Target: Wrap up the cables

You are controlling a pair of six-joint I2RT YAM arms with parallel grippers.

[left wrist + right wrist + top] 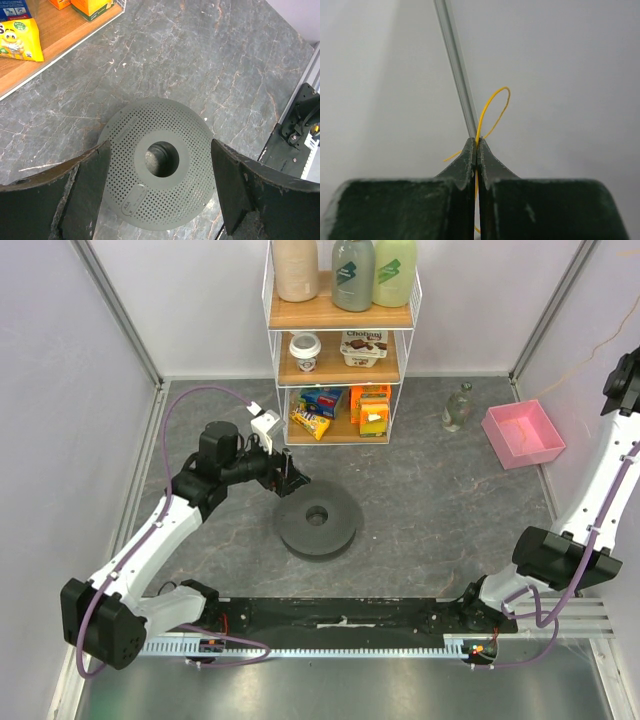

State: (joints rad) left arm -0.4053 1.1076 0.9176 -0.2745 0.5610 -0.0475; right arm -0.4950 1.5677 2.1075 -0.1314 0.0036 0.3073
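A thin yellow cable is pinched between the shut jaws of my right gripper. It curls into a small loop above the fingertips, and a short end sticks out to the left. From above, the right gripper is raised high at the right edge, and a faint orange strand of the cable trails beside it. My left gripper stands open over the dark grey perforated spool, one finger on each side, apart from it. The spool lies flat mid-table, with the left gripper at its far-left rim.
A wire shelf with bottles, cups and snack packs stands at the back centre. A small glass bottle and a pink tray sit at the back right. A black rail runs along the near edge. White walls close in both sides.
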